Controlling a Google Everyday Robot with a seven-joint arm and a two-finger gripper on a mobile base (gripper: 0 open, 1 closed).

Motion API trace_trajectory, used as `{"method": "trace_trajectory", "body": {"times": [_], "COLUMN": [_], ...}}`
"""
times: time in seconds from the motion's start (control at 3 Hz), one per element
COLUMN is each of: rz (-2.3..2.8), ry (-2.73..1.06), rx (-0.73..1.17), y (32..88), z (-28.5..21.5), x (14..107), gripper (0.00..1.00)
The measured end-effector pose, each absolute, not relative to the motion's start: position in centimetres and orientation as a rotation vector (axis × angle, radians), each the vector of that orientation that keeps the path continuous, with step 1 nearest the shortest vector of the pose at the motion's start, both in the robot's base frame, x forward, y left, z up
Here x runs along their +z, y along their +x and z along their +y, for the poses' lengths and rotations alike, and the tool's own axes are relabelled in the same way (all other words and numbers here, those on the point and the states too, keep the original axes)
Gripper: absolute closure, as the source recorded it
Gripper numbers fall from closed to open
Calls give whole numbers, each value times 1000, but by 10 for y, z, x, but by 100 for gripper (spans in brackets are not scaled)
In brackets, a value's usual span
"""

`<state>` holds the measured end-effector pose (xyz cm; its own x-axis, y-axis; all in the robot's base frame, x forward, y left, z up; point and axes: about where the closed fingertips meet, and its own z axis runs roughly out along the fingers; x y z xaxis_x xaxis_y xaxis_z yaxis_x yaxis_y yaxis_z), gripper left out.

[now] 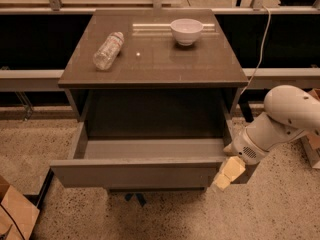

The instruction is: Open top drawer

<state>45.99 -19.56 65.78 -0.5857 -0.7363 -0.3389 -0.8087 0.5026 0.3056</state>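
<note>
The top drawer [135, 173] of the grey-brown cabinet stands pulled far out, its flat front panel low in the camera view and its plain grey inside showing. My gripper [226, 174] hangs at the end of the white arm [287, 116], at the drawer front's right end. Its cream fingers [229, 169] point down and to the left, overlapping the panel's right edge. A lower drawer front is mostly hidden under the open drawer.
On the cabinet top [155, 59] lie a clear plastic bottle [108, 50] on its side at the left and a white bowl [186, 31] at the back right. A cardboard box [15, 214] sits on the speckled floor at the lower left. A white cable [260, 44] hangs right.
</note>
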Motion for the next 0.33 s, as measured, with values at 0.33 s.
{"method": "trace_trajectory", "body": {"times": [0.33], "rz": [2577], "ry": [-1337], "rx": [656], "y": [460], "z": [-195], "x": [658], "gripper": [0]}}
